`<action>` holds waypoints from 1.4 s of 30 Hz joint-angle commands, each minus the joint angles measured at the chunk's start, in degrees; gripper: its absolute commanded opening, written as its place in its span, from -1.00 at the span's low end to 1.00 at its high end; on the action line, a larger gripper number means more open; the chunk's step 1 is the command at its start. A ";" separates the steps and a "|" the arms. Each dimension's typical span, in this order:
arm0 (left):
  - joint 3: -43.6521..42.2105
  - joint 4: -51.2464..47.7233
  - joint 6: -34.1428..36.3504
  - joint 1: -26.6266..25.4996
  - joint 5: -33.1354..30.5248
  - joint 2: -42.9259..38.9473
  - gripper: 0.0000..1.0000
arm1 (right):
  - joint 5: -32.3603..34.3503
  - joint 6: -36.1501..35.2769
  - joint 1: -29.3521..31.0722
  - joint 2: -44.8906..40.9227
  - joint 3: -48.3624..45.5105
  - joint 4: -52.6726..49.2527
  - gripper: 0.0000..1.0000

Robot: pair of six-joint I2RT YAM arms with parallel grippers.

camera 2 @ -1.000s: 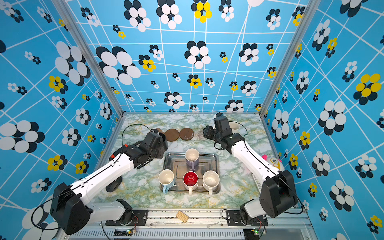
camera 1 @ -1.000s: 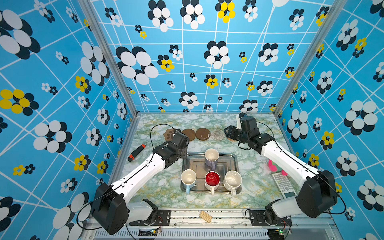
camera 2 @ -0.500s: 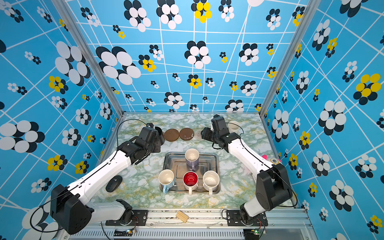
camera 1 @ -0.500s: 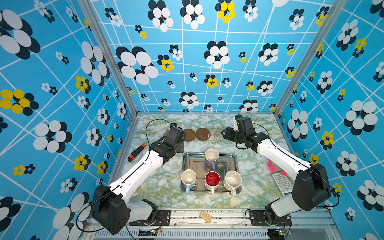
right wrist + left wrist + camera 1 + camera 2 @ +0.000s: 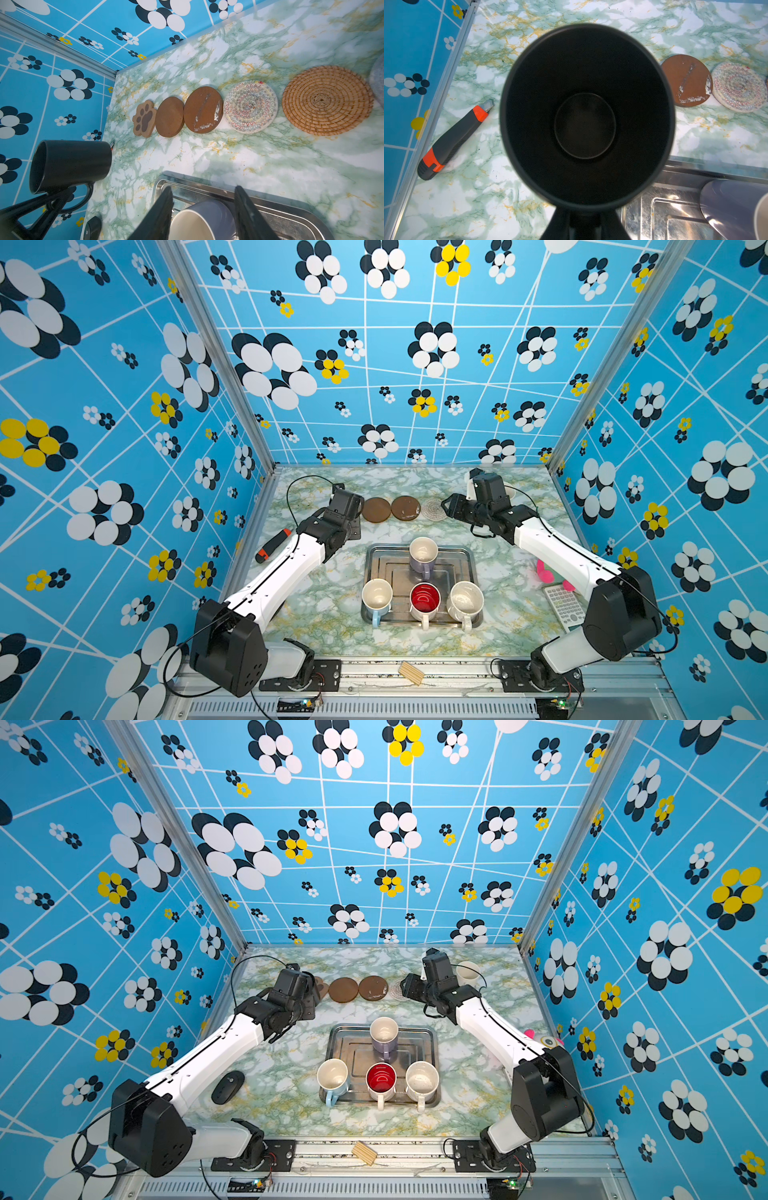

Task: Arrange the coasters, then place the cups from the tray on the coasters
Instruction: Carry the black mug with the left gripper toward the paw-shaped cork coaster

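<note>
tray (image 5: 470,572): four mugs inside, lavender mug (image 5: 422,558) at far edge; light blue mug (image 5: 377,599), red-lined white mug (image 5: 424,601), speckled white mug (image 5: 466,601) along near edge | left end effector (image 5: 584,216): pinching handle of empty black mug (image 5: 586,116), off the tray near paw coaster (image 5: 144,118) | right end effector (image 5: 203,189): spread, empty, by lacy coaster (image 5: 250,107) | cream mug (image 5: 468,973): far right of worktop (image 5: 328,605)

Robot lab test cell, not a home. Tabletop (image 5: 324,605) is wrapped in marble-print film and boxed on the left, right and far sides by walls (image 5: 124,406) of blue flower-print sheet on bare aluminium posts (image 5: 220,364). Left arm (image 5: 282,572) and right arm (image 5: 557,551) are bolted to an aluminium rail (image 5: 457,672) at the near edge. Bare circuit board (image 5: 305,702) with a lit LED sits below it.
</note>
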 commanded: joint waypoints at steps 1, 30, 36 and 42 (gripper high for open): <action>1.75 7.84 1.33 1.31 -1.48 1.06 -1.00 | -0.07 -0.60 0.24 1.41 1.32 0.88 0.00; 6.93 25.93 4.72 7.38 0.97 20.44 -1.00 | 0.63 -2.60 0.20 4.91 3.74 -0.64 0.01; 7.15 27.98 5.50 8.25 1.19 22.56 -1.00 | 0.87 -2.70 0.17 4.99 3.60 -0.94 0.01; 7.46 28.88 5.65 9.35 1.96 24.08 -1.00 | 1.25 -2.86 0.16 4.83 3.53 -1.15 0.01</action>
